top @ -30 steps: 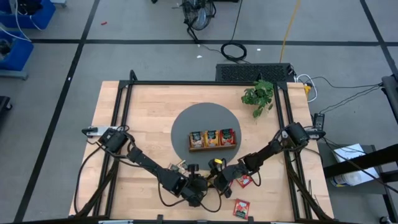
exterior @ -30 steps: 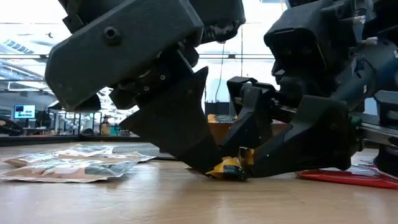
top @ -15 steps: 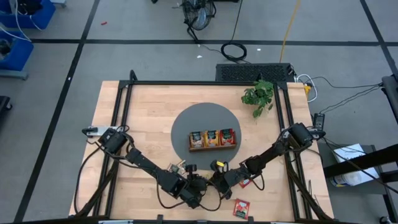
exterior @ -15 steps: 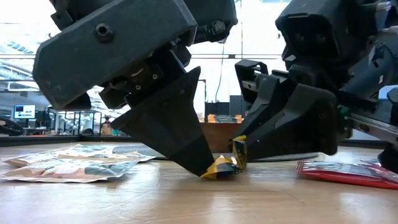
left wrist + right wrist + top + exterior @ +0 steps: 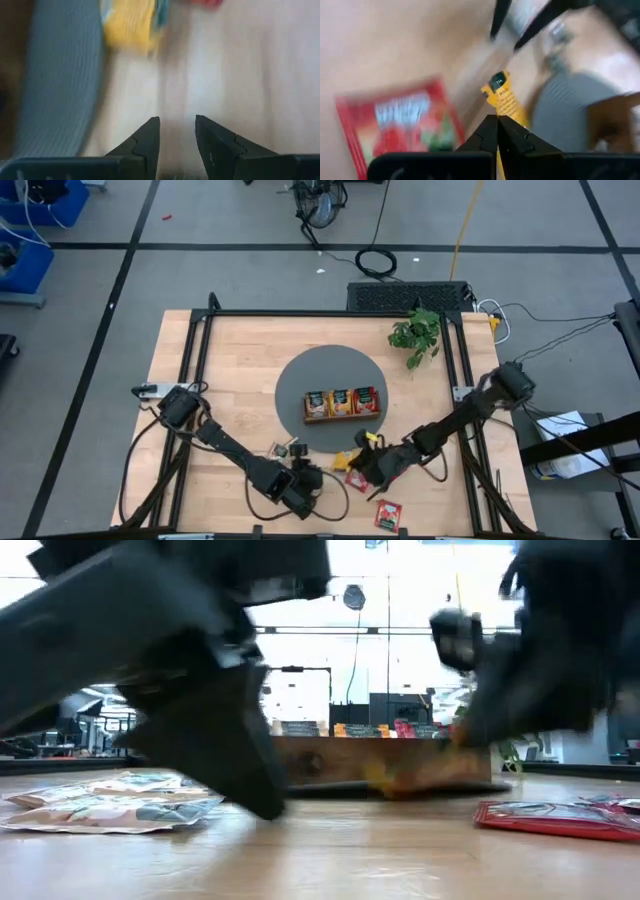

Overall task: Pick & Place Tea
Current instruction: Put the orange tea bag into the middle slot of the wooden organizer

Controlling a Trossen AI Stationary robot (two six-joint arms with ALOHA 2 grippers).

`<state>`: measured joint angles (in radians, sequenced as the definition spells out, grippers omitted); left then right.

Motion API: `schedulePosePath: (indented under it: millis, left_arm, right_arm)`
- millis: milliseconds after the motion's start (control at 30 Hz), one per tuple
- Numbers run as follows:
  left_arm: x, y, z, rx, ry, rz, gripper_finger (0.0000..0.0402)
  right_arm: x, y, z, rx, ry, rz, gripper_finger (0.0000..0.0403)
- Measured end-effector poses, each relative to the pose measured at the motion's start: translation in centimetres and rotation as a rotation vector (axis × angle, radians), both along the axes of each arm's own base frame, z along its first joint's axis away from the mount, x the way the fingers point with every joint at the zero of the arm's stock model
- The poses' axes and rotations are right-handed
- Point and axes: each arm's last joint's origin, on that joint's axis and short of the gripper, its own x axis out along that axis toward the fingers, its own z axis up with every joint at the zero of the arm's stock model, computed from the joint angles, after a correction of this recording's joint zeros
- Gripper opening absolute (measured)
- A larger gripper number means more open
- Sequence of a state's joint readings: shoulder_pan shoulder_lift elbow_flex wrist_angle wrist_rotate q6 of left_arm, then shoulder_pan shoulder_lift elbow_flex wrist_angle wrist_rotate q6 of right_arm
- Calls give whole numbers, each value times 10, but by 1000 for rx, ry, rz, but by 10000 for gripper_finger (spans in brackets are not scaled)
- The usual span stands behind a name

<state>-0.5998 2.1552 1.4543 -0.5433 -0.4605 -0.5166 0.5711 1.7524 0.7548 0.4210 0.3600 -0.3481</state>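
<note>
One yellow tea sachet (image 5: 506,102) — light, thin and floppy, likely to crumple unless pinched by an edge — is hanging clenched in the right gripper (image 5: 497,122) jaws near the tabletop (image 5: 240,360) front edge, while the left gripper (image 5: 176,131) jaws are standing parted, grasping nothing.

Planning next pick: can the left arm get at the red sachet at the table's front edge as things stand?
Probably yes. The red sachet lies flat and alone on bare wood. The left gripper sits nearby with its fingers parted and empty; the right gripper, shut on a yellow sachet, is nearer still.
</note>
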Motion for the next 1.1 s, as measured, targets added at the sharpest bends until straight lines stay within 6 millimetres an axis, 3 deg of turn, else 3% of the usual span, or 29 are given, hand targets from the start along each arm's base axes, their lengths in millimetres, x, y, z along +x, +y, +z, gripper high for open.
schedulePosePath:
  millis: [233, 333, 433, 733, 900, 1100]
  left_arm:
    - [-16, -19, 56, 68, -255, -1, 131]
    - [-18, -31, 65, 78, -360, -24, 131]
    - [-15, -44, 78, 37, -484, -63, 131]
    - [-3, -50, 97, 44, -693, -31, 132]
    - [7, -37, 96, 1, -682, -2, 141]
    - [21, -20, 95, -89, -643, -20, 183]
  right_arm:
    - [-10, 1, 54, 221, -123, -36, 0]
    - [-15, -2, 78, 407, -152, -52, 0]
    - [-20, -1, 87, 483, -151, -66, 0]
    - [-32, 12, 82, 548, -150, -28, 0]
    - [-41, 17, 77, 521, -187, -41, 0]
    - [-45, 15, 71, 510, -194, -83, 0]
